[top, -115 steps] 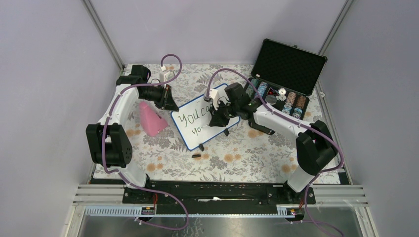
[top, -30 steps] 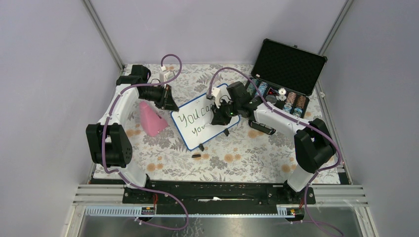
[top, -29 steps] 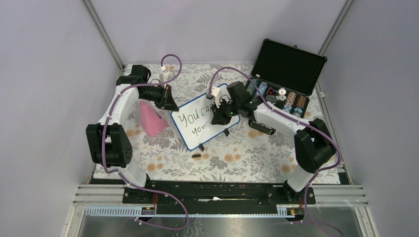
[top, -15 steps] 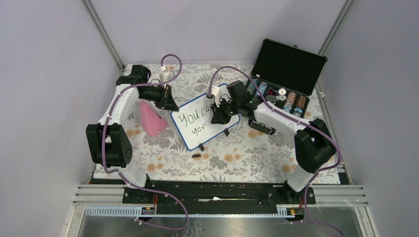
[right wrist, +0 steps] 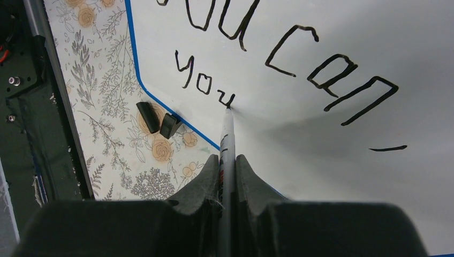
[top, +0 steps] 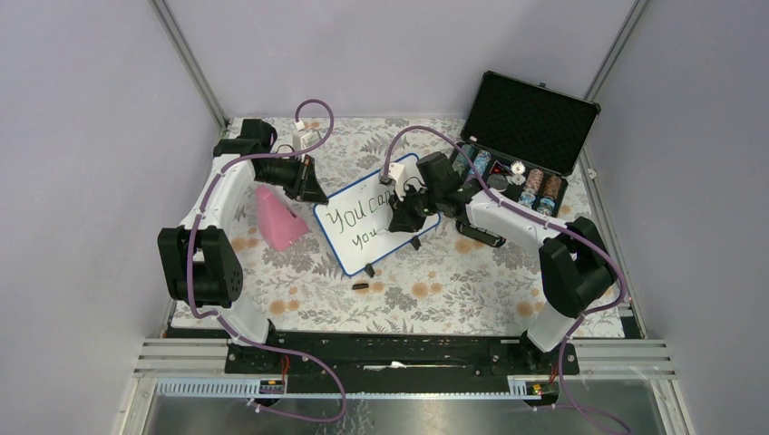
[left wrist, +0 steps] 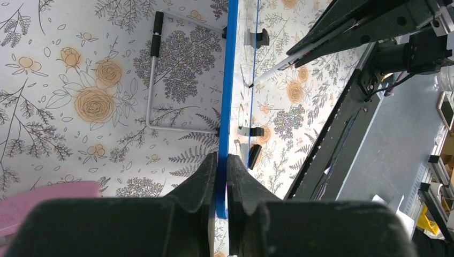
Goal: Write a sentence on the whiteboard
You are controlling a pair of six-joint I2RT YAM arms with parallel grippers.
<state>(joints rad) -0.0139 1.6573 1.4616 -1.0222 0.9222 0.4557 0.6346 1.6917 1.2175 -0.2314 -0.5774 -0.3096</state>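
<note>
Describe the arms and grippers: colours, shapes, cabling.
Both look alike. Left arm and right arm: white links, black joint housings, with a purple cable looped along each. Left gripper and right gripper: matte black, two tapered fingers. No markings visible.

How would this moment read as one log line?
left gripper shut on whiteboard frame | right gripper shut on marker, tip on whiteboard | sentence: You can, you

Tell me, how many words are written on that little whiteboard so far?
3. "You" and "can" are on the top line of the whiteboard; "you" is below, at the marker tip. More could lie outside the wrist view.
</note>
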